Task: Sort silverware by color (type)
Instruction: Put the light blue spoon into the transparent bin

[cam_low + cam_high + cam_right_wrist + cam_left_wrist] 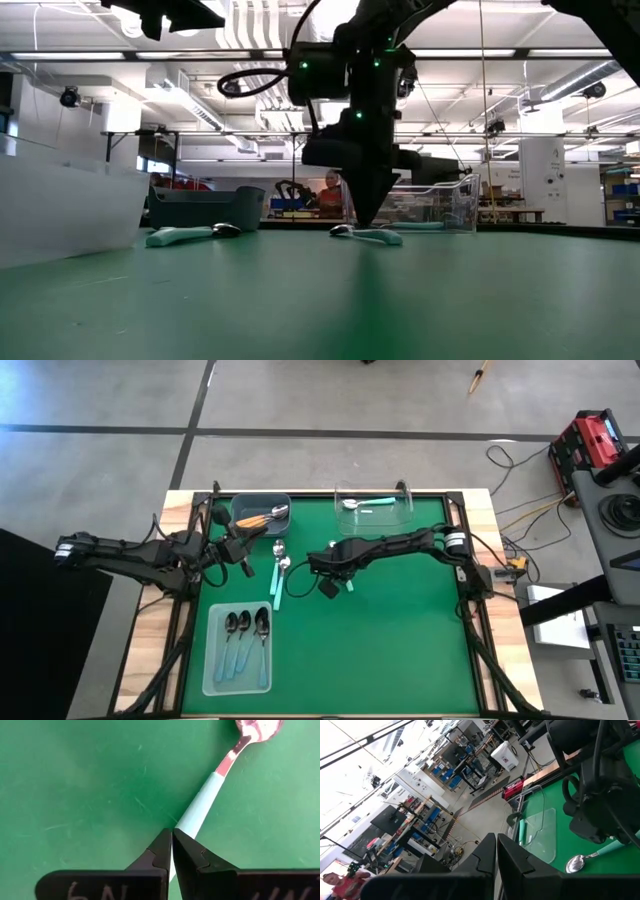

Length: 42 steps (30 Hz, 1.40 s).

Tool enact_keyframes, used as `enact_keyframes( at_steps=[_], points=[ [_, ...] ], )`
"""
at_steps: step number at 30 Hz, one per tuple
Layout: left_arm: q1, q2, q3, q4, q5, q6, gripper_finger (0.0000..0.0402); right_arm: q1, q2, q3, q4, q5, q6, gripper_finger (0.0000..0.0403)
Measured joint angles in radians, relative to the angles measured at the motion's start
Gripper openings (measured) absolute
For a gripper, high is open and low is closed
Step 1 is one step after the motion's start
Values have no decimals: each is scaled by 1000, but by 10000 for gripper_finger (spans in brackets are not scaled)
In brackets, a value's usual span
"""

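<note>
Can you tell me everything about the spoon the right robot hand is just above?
It is a small spoon with a shiny silver bowl and a pale teal handle that looks like plastic. It lies flat on the green mat, near the table's middle. The right gripper is shut just above the handle, and the bowl points away from it. No other spoon touches it.

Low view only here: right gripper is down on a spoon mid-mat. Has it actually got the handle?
Observer: No. The right wrist view shows the right gripper shut just above the teal-handled spoon.
Operator: Where do teal ones go?
Observer: Probably the clear bin at the far edge; one teal spoon lies in it.
Operator: More loose?
Observer: Two loose teal-handled spoons lie on the mat by the left gripper.
</note>
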Motion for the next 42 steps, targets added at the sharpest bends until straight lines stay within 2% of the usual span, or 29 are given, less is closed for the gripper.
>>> enact_keyframes(
  at_steps=[9,14,18,24,28,37,42],
  points=[
    [0,0,0,-6,0,0,0,-37,-86,-52,19,-7,-28,9],
    [0,0,0,-7,0,0,0,-51,-196,-209,210,-9,-19,9],
    [0,0,0,-7,0,0,0,-55,-263,-334,329,-10,54,9],
    [0,1,0,2,1,3,0,-48,-296,-372,404,-11,174,19],
    [0,1,0,2,1,4,0,-33,-293,-351,408,-17,196,55],
    [0,1,0,2,1,4,0,-27,-272,-348,415,5,220,179],
    [0,2,0,5,2,4,0,-25,-248,-349,424,22,229,214]
  ],
)
